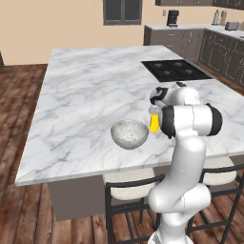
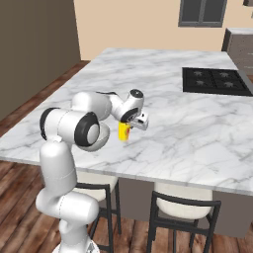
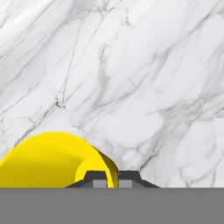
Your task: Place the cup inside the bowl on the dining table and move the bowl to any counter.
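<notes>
The yellow cup (image 1: 154,124) stands upright on the near part of the dining table (image 1: 86,95), just right of the speckled grey-white bowl (image 1: 129,133) and apart from it. My gripper (image 1: 155,112) comes down on the cup from above and is shut on its rim wall. In the hand view the cup (image 3: 48,159) fills the lower left, and its thin yellow wall is pinched between the dark fingertips (image 3: 97,178). From the right base view the cup (image 2: 123,132) hangs under the gripper (image 2: 126,124) over the dining table (image 2: 173,123). I cannot tell whether its base touches the marble.
A black cooktop (image 1: 174,70) is set into the table's far right. Stools (image 1: 128,190) stand under the near edge by the robot's base. Dark cabinets under a light counter (image 1: 190,28) with a coffee machine line the back right wall. Wooden floor lies to the left.
</notes>
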